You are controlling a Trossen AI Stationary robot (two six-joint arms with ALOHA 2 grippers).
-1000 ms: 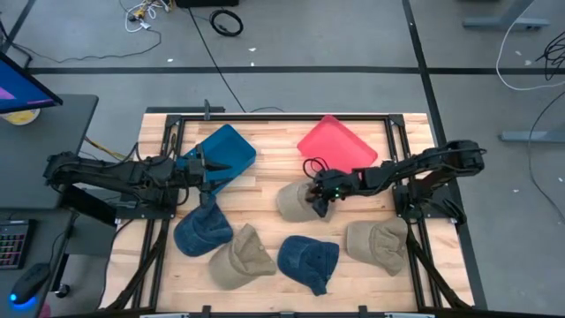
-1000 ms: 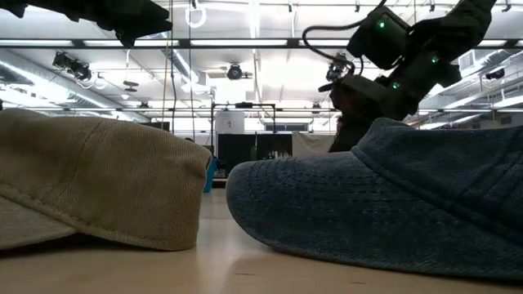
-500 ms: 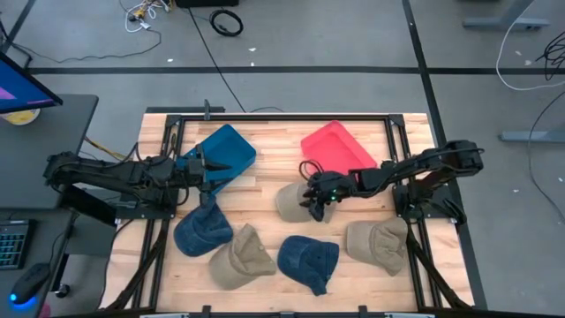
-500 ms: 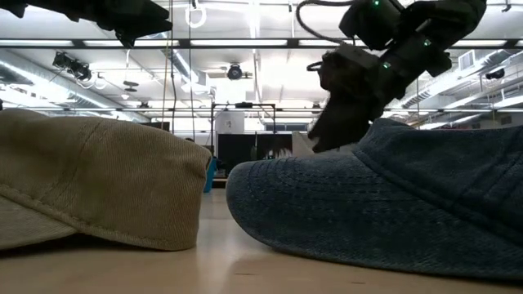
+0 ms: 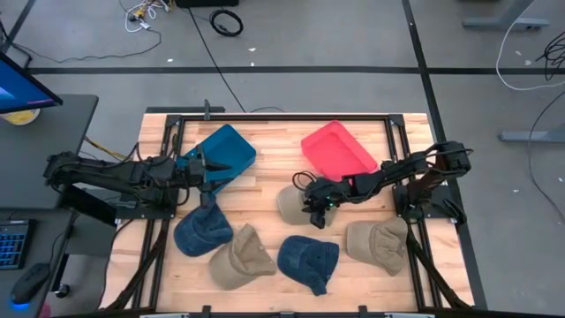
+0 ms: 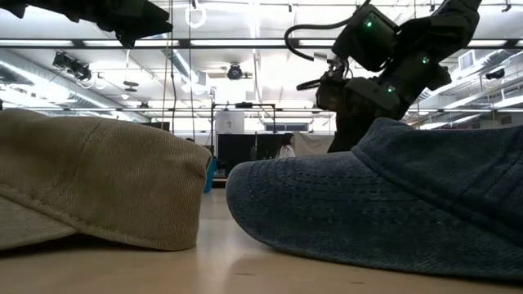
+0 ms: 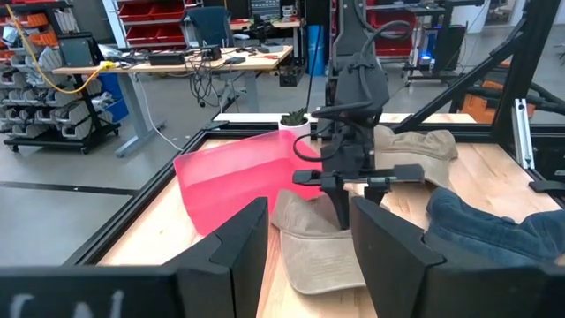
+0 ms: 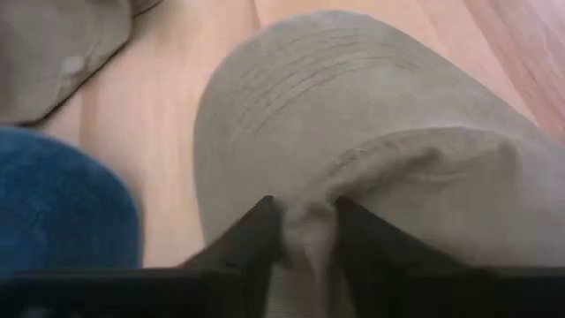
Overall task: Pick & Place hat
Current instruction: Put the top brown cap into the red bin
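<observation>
Tabletop: right fingers [image 8: 300, 231] seemingly pinching tan hat [image 8: 371, 141].

Two dark, jointed arms with black cable loops; the right arm [image 5: 415, 170] shows small green lights near its tool [image 5: 316, 210].

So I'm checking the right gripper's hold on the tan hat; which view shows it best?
Right wrist view: its fingers pinch a fold of the tan hat. The left wrist view shows the right gripper from afar; high view, small; low view, hat hidden.
</observation>
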